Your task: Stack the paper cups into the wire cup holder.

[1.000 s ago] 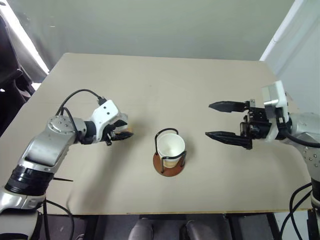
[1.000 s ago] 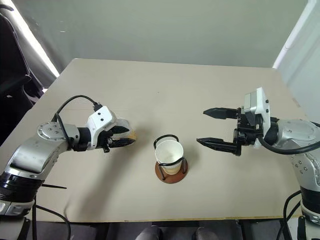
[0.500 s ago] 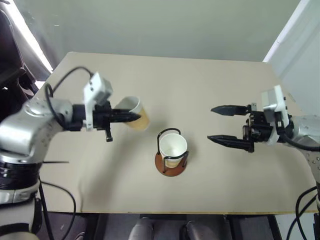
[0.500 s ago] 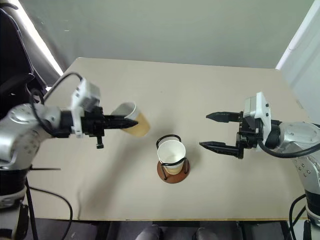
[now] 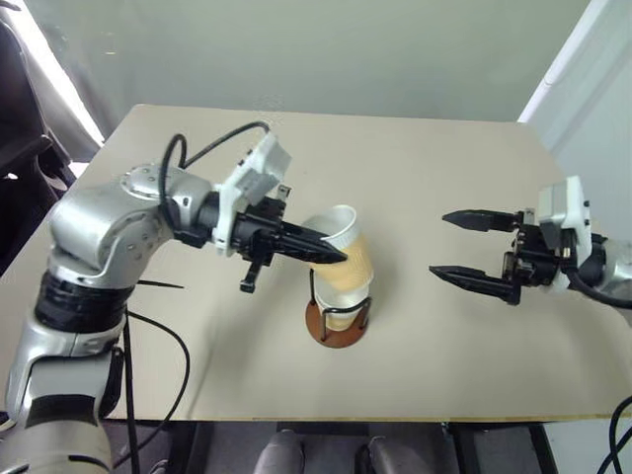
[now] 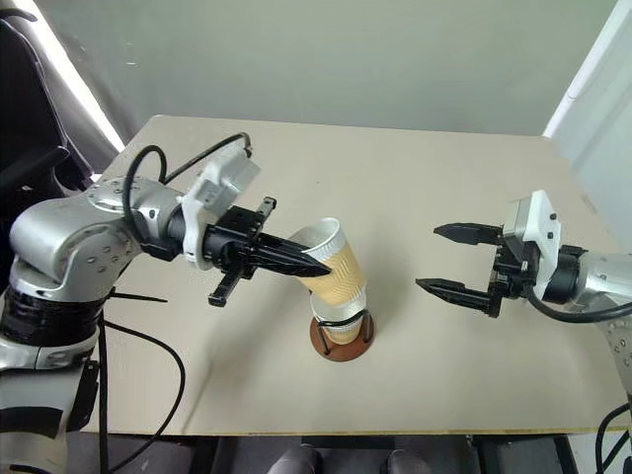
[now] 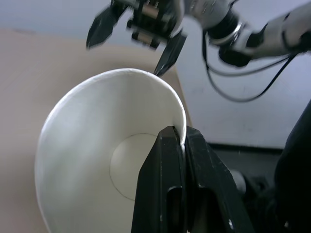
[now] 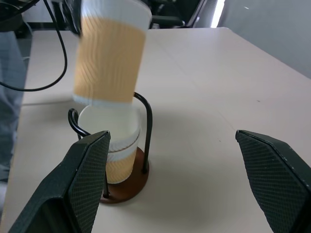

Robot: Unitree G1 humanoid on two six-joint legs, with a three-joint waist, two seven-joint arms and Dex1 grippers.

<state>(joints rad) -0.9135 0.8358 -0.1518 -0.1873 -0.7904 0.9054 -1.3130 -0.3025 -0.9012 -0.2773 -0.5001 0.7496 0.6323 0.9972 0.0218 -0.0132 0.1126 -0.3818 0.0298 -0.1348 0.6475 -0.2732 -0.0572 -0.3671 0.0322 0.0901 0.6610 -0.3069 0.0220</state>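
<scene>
You are looking at a bare test room, likely a lab: a plain beige table (image 5: 415, 197) against a blank grey wall (image 5: 326, 49), cables (image 5: 158, 365) trailing beside the table.

A beige table (image 5: 415, 178) stands before a plain grey-green wall (image 5: 326, 49)

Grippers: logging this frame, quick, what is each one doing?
Left gripper: shut on the rim of a paper cup, above the wire cup holder.
Right gripper: open, holding nothing.
</scene>
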